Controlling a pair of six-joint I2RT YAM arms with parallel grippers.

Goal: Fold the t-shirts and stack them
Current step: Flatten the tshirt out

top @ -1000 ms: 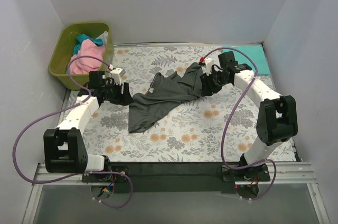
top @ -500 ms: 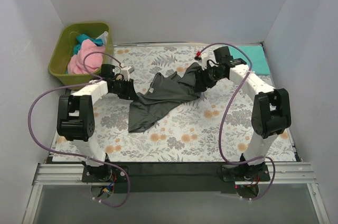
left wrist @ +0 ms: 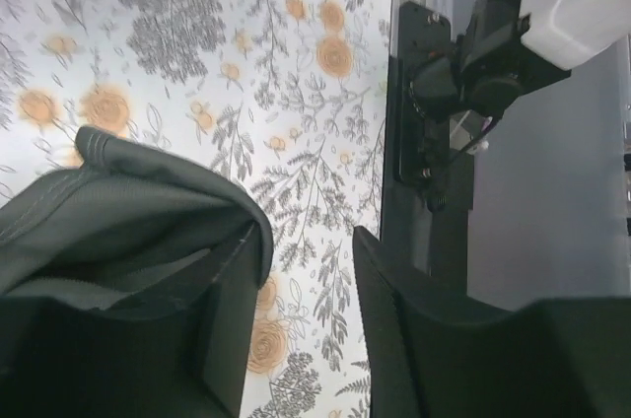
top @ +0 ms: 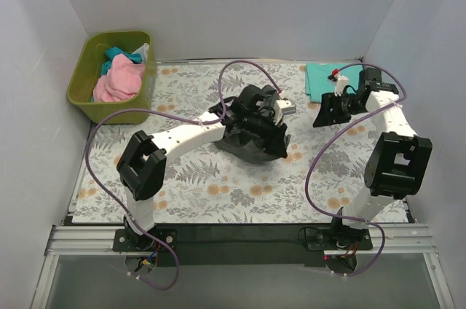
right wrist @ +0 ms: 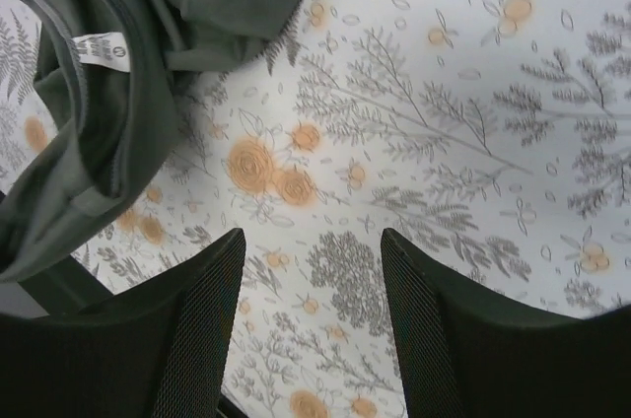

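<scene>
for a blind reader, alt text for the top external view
Left arm reaches over a floral tablecloth to a bunched dark grey t-shirt at centre. Right gripper hangs open near a teal t-shirt; a green bin holds more clothes, far left.

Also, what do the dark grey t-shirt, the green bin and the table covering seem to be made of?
Dark grey t-shirt: soft matte knit cloth, perhaps cotton; it bunches in folds and shows stitched seams. Olive-green bin: probably moulded plastic, with smooth rigid walls. Floral table cloth: flat printed sheet, fabric or vinyl, I cannot tell.
</scene>
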